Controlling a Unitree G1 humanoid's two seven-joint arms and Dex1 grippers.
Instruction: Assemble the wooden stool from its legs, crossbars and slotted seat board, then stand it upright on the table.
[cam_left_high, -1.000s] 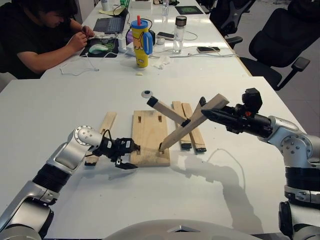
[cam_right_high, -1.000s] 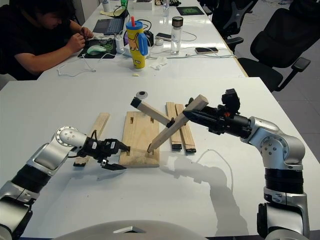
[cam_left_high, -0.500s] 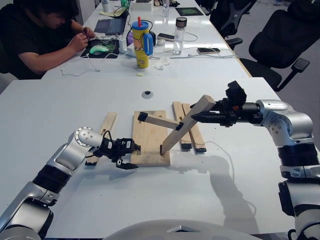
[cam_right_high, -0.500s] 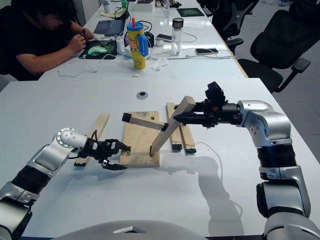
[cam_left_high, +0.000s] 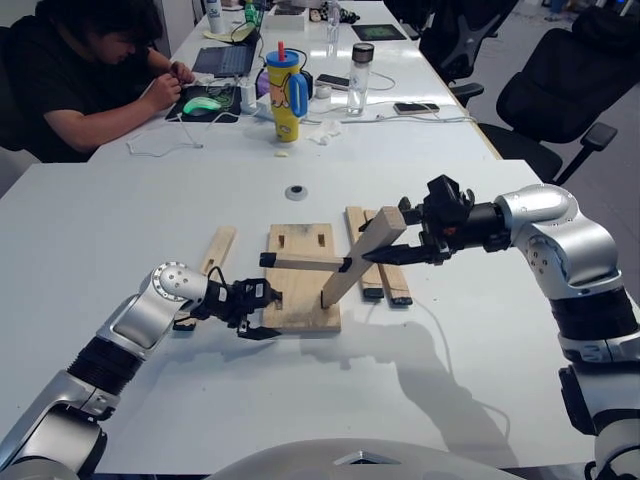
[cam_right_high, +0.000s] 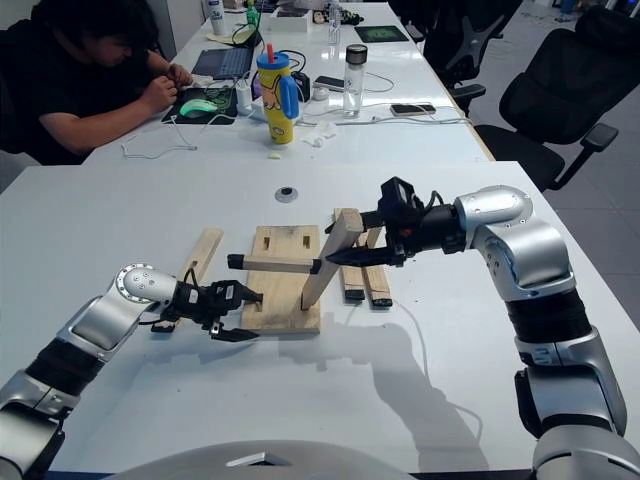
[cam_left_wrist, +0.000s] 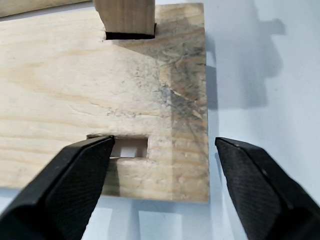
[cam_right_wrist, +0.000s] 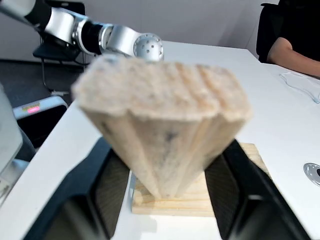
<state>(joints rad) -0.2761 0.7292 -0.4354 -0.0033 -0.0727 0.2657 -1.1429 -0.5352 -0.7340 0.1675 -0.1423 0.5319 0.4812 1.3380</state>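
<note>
Early stage, my read: nothing stands yet on the table (cam_left_high: 480, 400). Seat board (cam_left_high: 300, 300) lies flat, slots up, centre of the table. One leg (cam_left_high: 365, 255) is tilted with its lower end seated in the board's near-right slot. A crossbar (cam_left_high: 305, 263) sticks out sideways from its middle over the board and looks joined to it. Two more long pieces (cam_left_high: 392, 282) lie flat just right of the board and one loose piece (cam_left_high: 218, 247) lies flat to its left, none fitted. Right gripper (cam_left_high: 400, 235) is clamped on the tilted leg's upper end. Left gripper (cam_left_high: 262, 313) is spread wide and holds nothing, straddling the board's near-left corner at the empty slot (cam_left_wrist: 131, 147). Left to do: square up this leg, fit the others and their crossbars, flip the stool upright.
</note>
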